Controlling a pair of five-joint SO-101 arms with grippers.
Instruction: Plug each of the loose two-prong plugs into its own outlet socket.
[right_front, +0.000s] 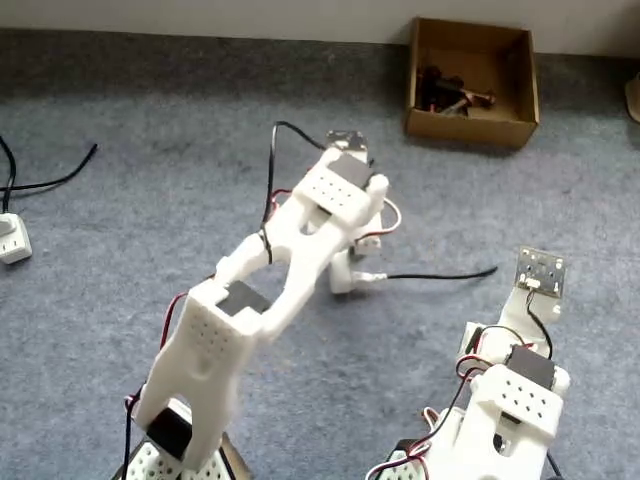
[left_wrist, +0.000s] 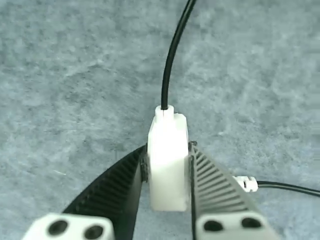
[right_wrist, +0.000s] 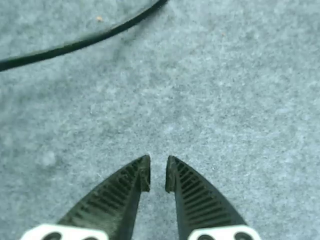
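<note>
Two arms on my screens, and I'm starting close in. On the high view the right arm sits folded at the near right corner. Its wrist camera shows the right gripper hanging just over the grey carpet. The fingers are drawn almost together, just a thin slit between the tips and nothing in it. A black cable crosses the carpet beyond them.

Moving out, the left arm stretches to mid-floor. There the left gripper is clamped on a white plug block, with a ribbed finger pressed against each flat side. The block's black cord leaves its far end and runs away across the carpet. I can't see any prongs from here.

Just beside that grip lies a small white cable end on a thin black lead, joined to the side of the block. From above, that lead trails off to the right.

Out at the left edge rests a second white block with a dark cord. Farthest back is a cardboard box with small parts inside.
</note>
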